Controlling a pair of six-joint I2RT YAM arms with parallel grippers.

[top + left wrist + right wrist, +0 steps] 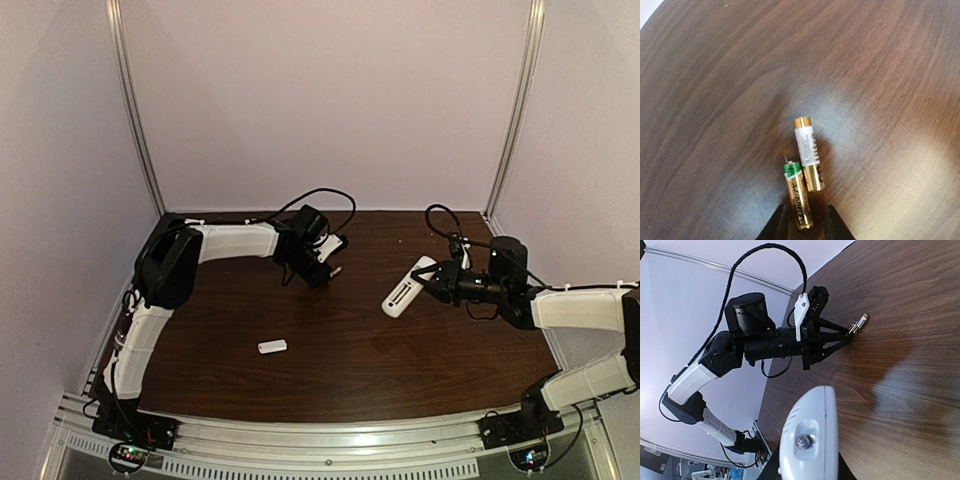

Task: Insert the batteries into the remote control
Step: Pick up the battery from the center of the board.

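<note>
Two grippers: each is at one of the task's things, and they work well apart across the table.
Left gripper: black fingertips stand on either side of the near end of one battery. They are not yet clamped on it.
Green-banded battery: gold metallic cylinder with a green band at its far end, lying between the left fingertips. Its long axis runs away from the gripper, so the fingers would close across its diameter.
White-labelled battery: second gold cylinder with a white printed sleeve, just beside the first and further out, roughly parallel to it.
Right gripper: clenched on the remote control, gripping it across its width.
Remote control: slim white plastic bar. In the top view its long axis runs diagonally and a dark slot on its upper face shows.
Deciding relation: the batteries lie at the left gripper, so the left arm is nearer. The remote lies to that gripper's right and must be reached with the battery axis aligned to the slot.
Cover piece: small flat white rectangle on the table, apart from both grippers.
</note>
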